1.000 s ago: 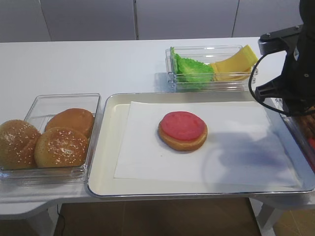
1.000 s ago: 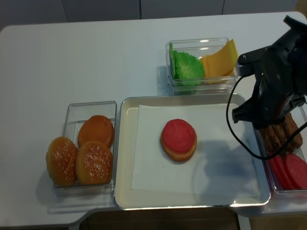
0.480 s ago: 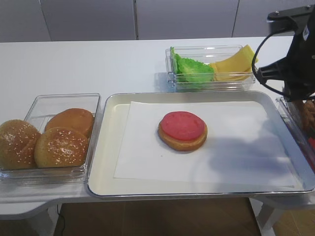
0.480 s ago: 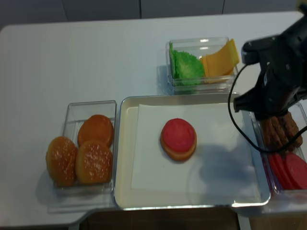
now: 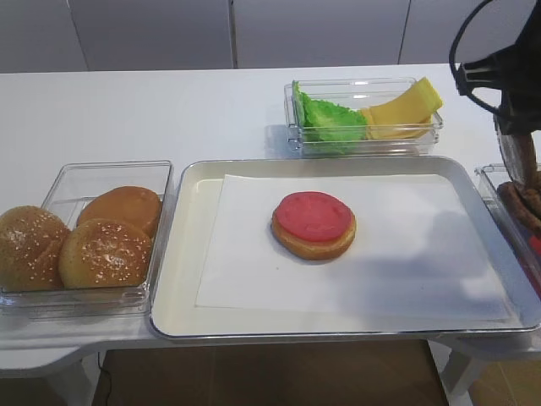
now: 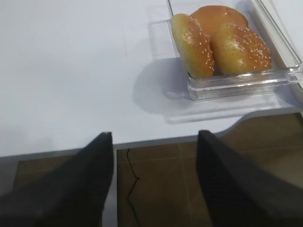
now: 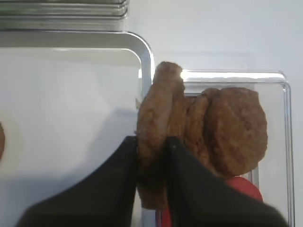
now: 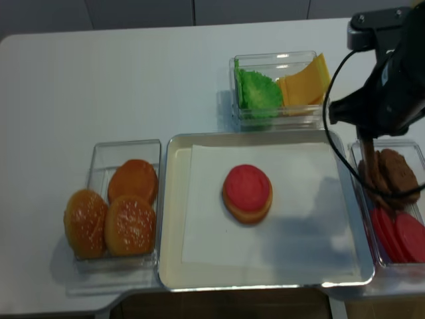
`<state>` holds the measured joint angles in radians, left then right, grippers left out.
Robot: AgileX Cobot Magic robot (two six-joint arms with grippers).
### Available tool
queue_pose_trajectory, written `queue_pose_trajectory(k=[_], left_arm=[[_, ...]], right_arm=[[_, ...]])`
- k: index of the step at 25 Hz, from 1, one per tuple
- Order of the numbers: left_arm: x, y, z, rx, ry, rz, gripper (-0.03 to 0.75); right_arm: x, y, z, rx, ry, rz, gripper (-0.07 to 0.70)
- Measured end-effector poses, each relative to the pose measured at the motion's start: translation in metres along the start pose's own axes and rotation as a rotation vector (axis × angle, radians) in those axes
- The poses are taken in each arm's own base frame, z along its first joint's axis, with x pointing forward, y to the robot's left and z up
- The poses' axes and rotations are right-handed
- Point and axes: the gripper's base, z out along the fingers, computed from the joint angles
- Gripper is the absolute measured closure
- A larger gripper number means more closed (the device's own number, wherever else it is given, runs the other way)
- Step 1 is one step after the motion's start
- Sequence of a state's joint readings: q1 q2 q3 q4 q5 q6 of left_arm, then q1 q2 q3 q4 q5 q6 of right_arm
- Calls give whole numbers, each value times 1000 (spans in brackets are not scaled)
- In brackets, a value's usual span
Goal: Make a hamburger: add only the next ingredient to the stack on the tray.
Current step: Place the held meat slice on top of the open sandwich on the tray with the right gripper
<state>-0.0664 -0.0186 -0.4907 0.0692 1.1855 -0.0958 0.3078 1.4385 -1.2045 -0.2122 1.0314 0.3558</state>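
Observation:
The stack point(image 5: 313, 225) point(image 8: 247, 193), a tan bun base under a smooth red slice, lies mid-tray on the white paper. The silver tray point(image 5: 188, 178) point(image 8: 171, 199) fills the front centre. My right gripper point(image 7: 151, 150) point(image 8: 367, 147) is shut on a brown meat patty point(image 7: 156, 113) point(image 8: 367, 170) point(image 5: 516, 161). The patty hangs edge-on above the left end of the clear box at the tray's right rim. More patties point(image 7: 234, 128) point(image 8: 394, 169) lean in that box. My left gripper point(image 6: 155, 136) hangs open and holds nothing, past the table's front edge, near the bun box.
A clear box with two sesame buns point(image 5: 101, 237) point(image 6: 222, 42) and one plain bun stands left of the tray. Behind the tray, another box holds lettuce point(image 5: 331, 120) and cheese point(image 5: 404, 108). Red slices point(image 8: 402, 236) point(image 7: 242, 187) share the patty box. The right arm's cable point(image 8: 330, 126) loops over the tray's right end.
The right gripper has risen out of the patty box with one patty clamped in it, and the arm has pulled up and back. The stack and the left gripper have not moved.

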Motion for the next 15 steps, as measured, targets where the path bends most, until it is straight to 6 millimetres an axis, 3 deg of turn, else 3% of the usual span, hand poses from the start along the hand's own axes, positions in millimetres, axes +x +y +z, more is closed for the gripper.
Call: queue_pose_trajectory(k=[8,15], left_arm=[[0,0,0,0,0,0,300],[0,0,0,0,0,0,300]], right_arm=[[11,-2,-34,-72,-51,11,493],[29,38,-55,-170,-63,-110,493]])
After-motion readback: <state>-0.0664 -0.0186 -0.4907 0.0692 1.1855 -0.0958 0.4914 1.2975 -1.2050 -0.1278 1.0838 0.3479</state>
